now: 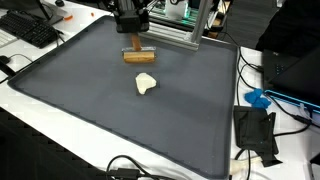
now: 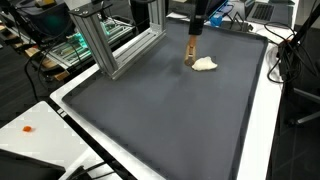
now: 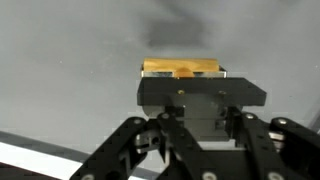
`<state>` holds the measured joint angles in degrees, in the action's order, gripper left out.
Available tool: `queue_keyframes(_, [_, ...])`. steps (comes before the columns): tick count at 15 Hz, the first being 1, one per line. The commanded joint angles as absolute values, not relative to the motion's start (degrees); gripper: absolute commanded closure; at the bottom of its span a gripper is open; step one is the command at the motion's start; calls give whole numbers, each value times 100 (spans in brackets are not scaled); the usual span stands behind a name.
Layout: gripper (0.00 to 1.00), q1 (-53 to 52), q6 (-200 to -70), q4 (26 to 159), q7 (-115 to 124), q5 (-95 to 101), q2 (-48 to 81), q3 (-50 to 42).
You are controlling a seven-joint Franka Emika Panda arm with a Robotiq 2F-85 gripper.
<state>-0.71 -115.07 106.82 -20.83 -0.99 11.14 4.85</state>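
Observation:
My gripper [image 1: 138,47] hangs over the far part of a dark grey mat [image 1: 110,110] and is shut on the handle of a wooden roller [image 1: 139,56]. The roller lies level, just above or on the mat; I cannot tell which. In the wrist view the roller [image 3: 180,68] shows as a tan bar past the dark jaws [image 3: 180,78]. A small cream-white lump [image 1: 146,83] lies on the mat just in front of the roller, apart from it. Both exterior views show the gripper [image 2: 193,36], the roller [image 2: 191,52], the lump [image 2: 205,64] and the mat [image 2: 170,120].
An aluminium frame [image 1: 178,30] stands at the mat's far edge close to the gripper, also in an exterior view [image 2: 108,45]. A keyboard [image 1: 30,30], a black device [image 1: 255,130] and a blue item [image 1: 258,98] lie off the mat.

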Motion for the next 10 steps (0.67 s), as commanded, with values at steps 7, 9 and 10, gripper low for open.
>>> queue_keyframes(7, [77,-289,-11855,10865,585,-479,1011,409])
queue_keyframes(9, [77,-353,-12053,10923,1160,-448,1043,400])
queue_keyframes(10, [77,-388,-12178,10960,1437,-415,1064,393])
